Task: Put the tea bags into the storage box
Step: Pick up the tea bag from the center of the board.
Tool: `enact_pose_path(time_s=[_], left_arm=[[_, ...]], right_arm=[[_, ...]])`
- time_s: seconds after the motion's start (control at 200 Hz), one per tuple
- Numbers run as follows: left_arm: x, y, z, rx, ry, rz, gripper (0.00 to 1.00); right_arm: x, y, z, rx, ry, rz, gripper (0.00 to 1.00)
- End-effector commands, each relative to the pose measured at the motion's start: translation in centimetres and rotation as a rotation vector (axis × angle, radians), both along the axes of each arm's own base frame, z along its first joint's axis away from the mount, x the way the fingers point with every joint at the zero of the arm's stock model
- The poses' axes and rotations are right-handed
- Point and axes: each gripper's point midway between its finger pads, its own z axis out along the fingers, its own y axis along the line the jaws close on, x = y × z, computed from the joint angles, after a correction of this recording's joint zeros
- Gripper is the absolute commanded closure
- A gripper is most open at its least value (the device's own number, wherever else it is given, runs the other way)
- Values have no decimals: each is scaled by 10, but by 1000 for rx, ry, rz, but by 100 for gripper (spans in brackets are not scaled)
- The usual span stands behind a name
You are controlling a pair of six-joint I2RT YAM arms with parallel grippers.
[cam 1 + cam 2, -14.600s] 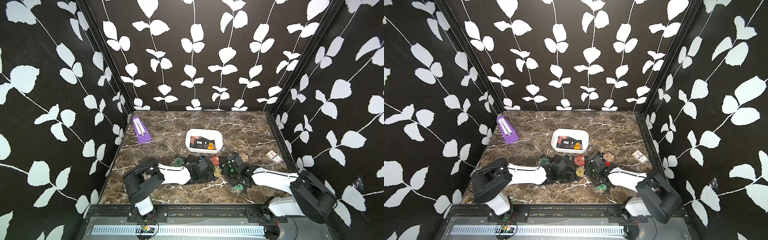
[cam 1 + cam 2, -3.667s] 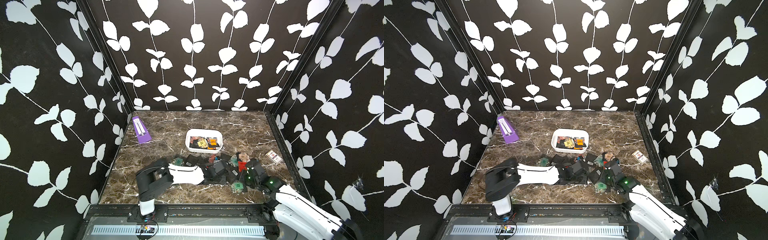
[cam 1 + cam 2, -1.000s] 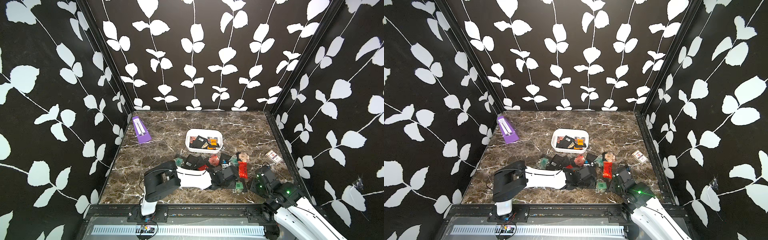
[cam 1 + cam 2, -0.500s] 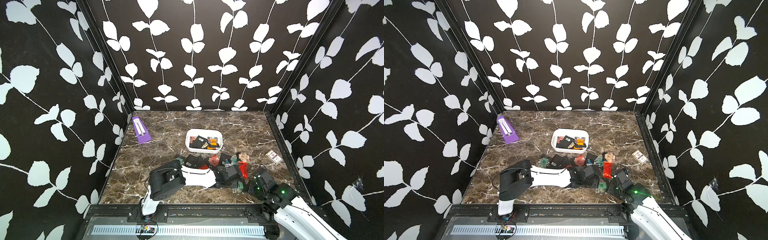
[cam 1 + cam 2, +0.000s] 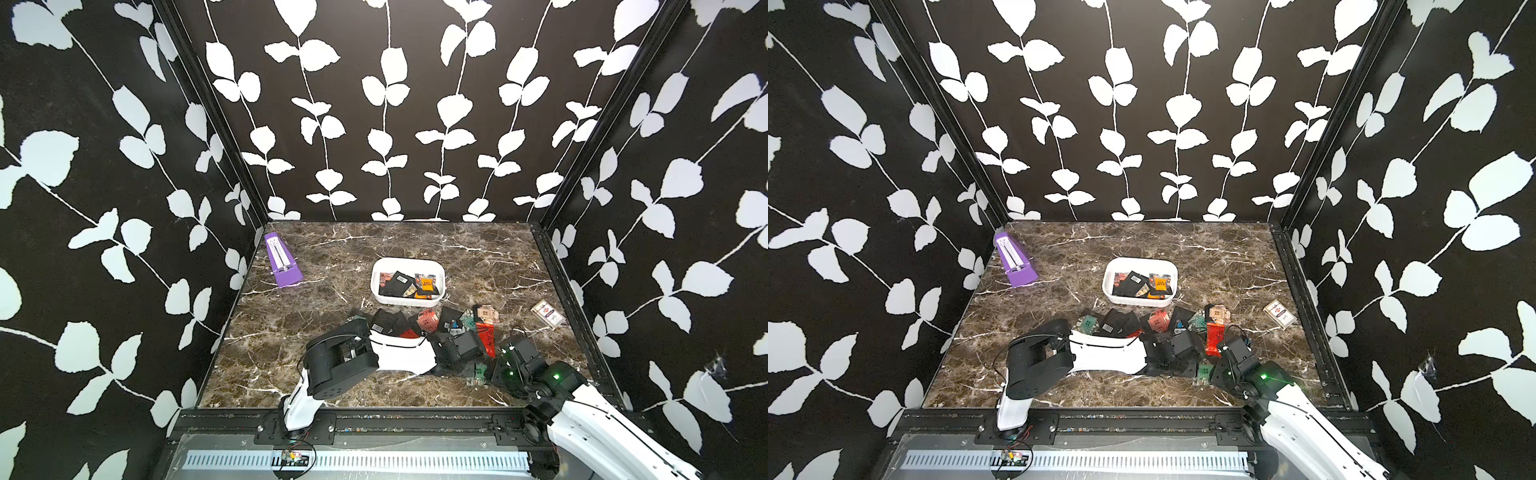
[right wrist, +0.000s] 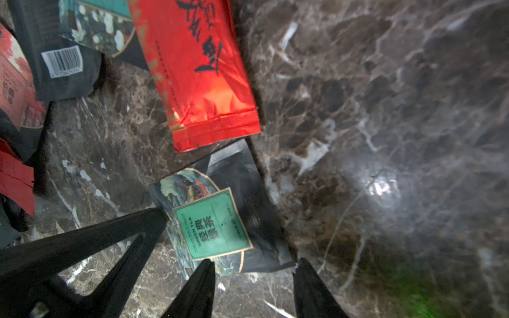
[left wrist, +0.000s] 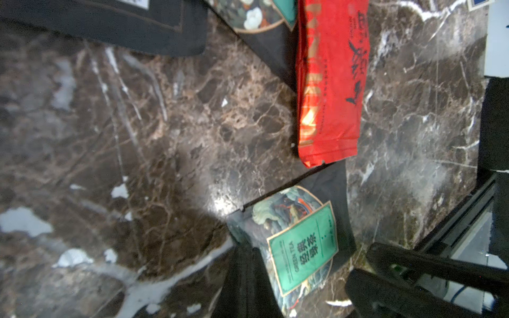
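Note:
The white storage box [image 5: 406,301] [image 5: 1139,300] holds several tea bags, black and orange ones among them. More tea bags [image 5: 428,322] lie scattered in front of it, including a long red sachet [image 5: 485,340] [image 7: 330,82] [image 6: 198,68]. A green-labelled sachet [image 5: 478,371] [image 7: 301,247] [image 6: 213,225] lies flat on the marble. My left gripper [image 7: 244,249] [image 5: 469,365] is shut, with its tip against that sachet's edge. On the sachet's other side my right gripper [image 6: 254,261] [image 5: 498,366] is open. Its fingertips stand just short of the sachet's near edge, with nothing between them.
A purple metronome [image 5: 282,266] stands at the back left by the wall. Near the right wall lies a white-and-red card pack [image 5: 547,312]. Black leaf-patterned walls close in three sides, and a black rail [image 5: 415,415] runs along the front edge.
My left arm has reached further right, bringing its shut gripper to the green-labelled sachet. The right gripper has moved right and towards the front edge. The right gripper has opened; the left is still shut.

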Motion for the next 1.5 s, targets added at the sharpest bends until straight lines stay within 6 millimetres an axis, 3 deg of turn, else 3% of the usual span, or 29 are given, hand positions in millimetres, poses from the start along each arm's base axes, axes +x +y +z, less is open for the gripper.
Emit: enact_pose_path(time_s=[0.0,0.5,0.62,0.69,0.96,1.115,1.21,1.335,1.495], left_arm=[[1,9,-8,38,12,16,100],[6,23,-9,46,3,63,100],[7,23,-12,43,11,65,100],[7,24,-13,40,17,66,100],[7,26,-16,37,24,70,100],[7,26,-13,25,19,65,100],[9,25,-3,2,5,60,100],[17,28,25,-35,-26,68,100],[39,59,70,7,-154,116,97]], right_arm=[[-2,-1,-9,-1,20,-12,52],[-1,2,-23,-38,103,-17,50],[0,2,-25,-39,103,-24,60],[0,2,-25,-33,93,-31,71],[6,2,-25,-8,41,-59,84],[8,4,-22,-13,44,-43,100],[12,7,-13,-15,36,-24,100],[19,12,10,3,-6,3,100],[27,20,46,64,-95,29,100]])
